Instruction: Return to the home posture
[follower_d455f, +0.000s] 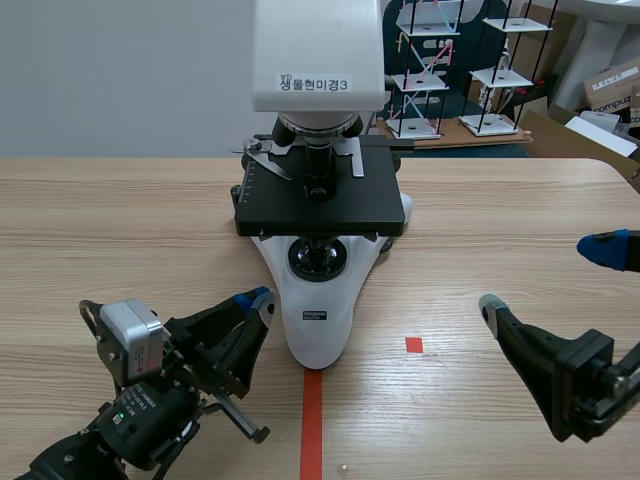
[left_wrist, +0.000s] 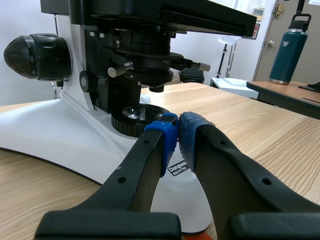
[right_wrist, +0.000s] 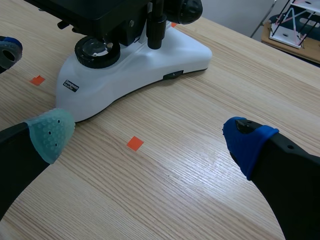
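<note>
The table (follower_d455f: 120, 220) was a light wood-grain surface running away from the robot. One microscope (follower_d455f: 320, 310) stood upright on it near the middle, its white base flat on the wood with the rounded end toward the robot. An orange-red tape strip (follower_d455f: 312, 425) ran along the surface from the near edge up to that end. A small tape square (follower_d455f: 414, 344) lay to the right of the base, apart from it.

scene: frontal, above table (follower_d455f: 500, 230) | wrists: low, close, from either side | shared: microscope base (follower_d455f: 320, 325)
</note>
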